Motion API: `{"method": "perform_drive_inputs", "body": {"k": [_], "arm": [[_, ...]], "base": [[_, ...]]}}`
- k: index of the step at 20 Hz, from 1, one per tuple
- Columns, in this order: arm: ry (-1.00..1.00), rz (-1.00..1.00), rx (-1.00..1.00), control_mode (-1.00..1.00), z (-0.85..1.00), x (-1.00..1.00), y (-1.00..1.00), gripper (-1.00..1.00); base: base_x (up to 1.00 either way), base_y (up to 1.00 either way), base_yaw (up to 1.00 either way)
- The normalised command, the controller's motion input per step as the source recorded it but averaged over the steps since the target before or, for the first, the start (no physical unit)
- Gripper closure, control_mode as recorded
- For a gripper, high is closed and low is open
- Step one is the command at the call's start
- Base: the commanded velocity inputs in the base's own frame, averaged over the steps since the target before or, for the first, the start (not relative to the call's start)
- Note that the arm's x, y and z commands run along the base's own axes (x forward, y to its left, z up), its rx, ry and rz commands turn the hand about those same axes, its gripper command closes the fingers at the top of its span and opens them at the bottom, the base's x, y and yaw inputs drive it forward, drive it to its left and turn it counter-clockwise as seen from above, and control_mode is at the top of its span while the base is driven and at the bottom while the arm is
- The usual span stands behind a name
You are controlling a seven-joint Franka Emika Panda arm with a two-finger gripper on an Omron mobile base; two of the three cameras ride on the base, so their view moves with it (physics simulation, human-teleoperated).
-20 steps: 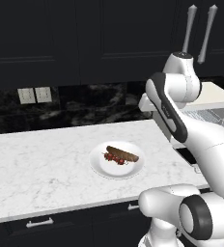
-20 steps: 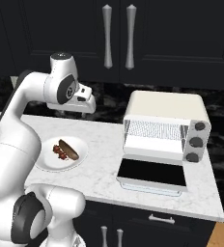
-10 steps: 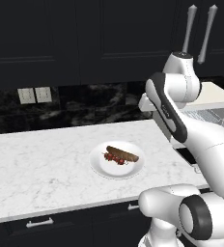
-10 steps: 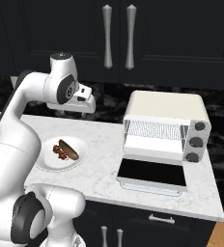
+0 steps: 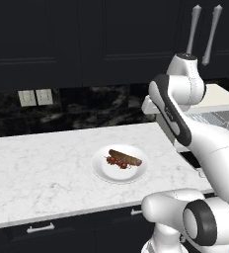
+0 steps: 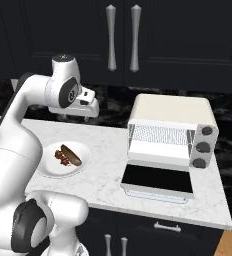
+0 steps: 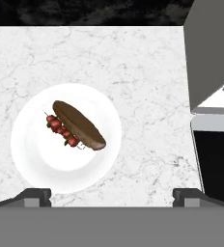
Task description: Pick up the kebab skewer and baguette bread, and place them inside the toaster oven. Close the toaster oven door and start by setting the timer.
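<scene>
A white plate (image 7: 39,161) on the marble counter carries the baguette bread (image 7: 78,124), a slim dark brown loaf, with the kebab skewer (image 7: 62,129) of red and dark chunks lying right against its side. My gripper (image 7: 113,195) hangs high above the plate, open, with nothing between its fingers. In the right base view the same loaf (image 6: 71,155) and skewer (image 6: 62,158) lie below my hand. The cream toaster oven (image 6: 170,115) stands to the right, and its dark glass toaster oven door (image 6: 158,179) lies folded down flat. In the left base view the bread (image 5: 126,157) and skewer (image 5: 117,161) sit mid-counter.
Dark cabinets with long silver handles (image 6: 122,37) hang over the counter. A wall outlet (image 5: 36,97) sits on the black backsplash. The counter's front edge (image 5: 62,212) runs just before the plate. Three dark knobs (image 6: 203,147) line the oven's right panel.
</scene>
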Motion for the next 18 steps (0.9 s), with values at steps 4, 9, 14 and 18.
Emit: {"method": "perform_drive_inputs", "body": {"k": [4,9,14,18], "arm": [[0.0,0.0,0.0,-1.0,0.0,-0.06,0.0,-1.0],[-0.06,0.0,-0.01,-1.0,-0.15,-0.49,-0.09,-1.0],[-0.43,0.27,0.09,-1.0,-0.04,-0.59,-0.85,-1.0],[-0.4,0.41,0.11,-1.0,0.0,-0.3,-1.0,-1.0]], "base": [[0.0,0.0,0.0],[0.0,0.0,0.0],[0.0,0.0,0.0],[0.0,0.0,0.0]]}}
